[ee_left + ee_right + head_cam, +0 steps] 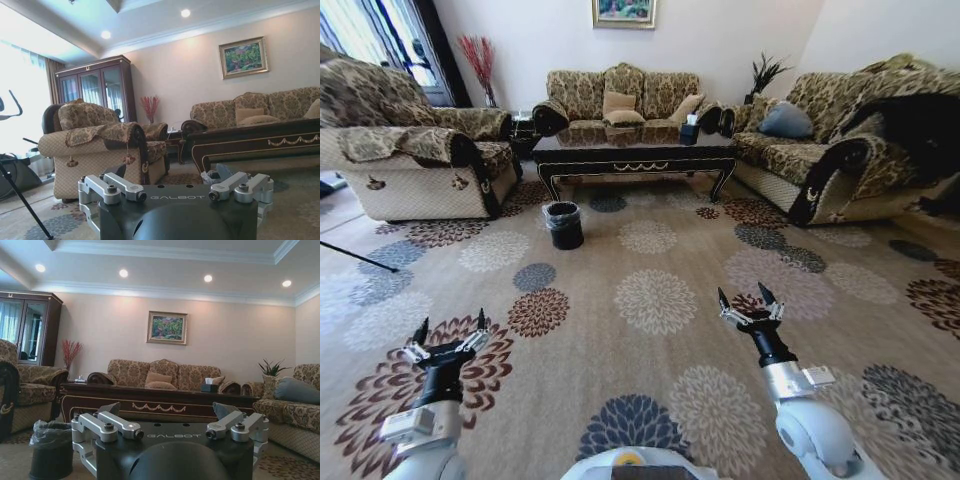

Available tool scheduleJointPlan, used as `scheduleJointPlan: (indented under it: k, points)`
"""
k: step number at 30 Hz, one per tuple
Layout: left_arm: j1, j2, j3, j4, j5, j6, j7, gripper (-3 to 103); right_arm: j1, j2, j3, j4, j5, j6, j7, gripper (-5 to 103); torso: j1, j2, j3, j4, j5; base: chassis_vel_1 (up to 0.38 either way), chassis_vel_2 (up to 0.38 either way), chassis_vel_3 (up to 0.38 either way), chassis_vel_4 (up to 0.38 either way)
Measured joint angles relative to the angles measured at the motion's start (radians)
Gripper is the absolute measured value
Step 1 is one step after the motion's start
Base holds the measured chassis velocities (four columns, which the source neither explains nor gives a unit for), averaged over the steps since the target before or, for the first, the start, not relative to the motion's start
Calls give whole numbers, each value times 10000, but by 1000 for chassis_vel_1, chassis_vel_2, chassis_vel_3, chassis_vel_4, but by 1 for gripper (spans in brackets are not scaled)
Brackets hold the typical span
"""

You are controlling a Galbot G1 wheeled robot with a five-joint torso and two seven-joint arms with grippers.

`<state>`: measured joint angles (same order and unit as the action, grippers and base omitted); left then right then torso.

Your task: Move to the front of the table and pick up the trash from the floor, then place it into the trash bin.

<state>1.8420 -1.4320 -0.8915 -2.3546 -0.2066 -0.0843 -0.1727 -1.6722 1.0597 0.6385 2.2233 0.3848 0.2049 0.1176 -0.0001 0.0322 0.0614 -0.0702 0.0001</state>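
bench (635,152) far ahead | trash bin (563,225) at its left-front leg | left gripper (448,335), right gripper (751,304) wide, empty, well short | trash unseen, risk: base overruns it on floor (650,330)

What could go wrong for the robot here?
It may drive into the trash bin on the floor, since the bin stands in front of the table. The table's carved legs and the armchair leave tight gaps. Both the left tool and right tool, open and held low, might snag something.
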Motion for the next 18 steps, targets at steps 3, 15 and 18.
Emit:
scheduleJointPlan:
  k: [3,15,18]
  points:
    - [0,0,0,0,0,0,0,100,1,0,0,0,0,0,0,100,1,-1,1,1,-1,0,0,0,0]
    - [0,0,0,0,0,0,0,100,1,0,0,0,0,0,0,100,1,1,5,2,-1,0,0,0,0]
    - [0,0,0,0,0,0,0,100,2,0,-1,0,0,0,0,100,4,53,44,2,-1,0,0,0,0]
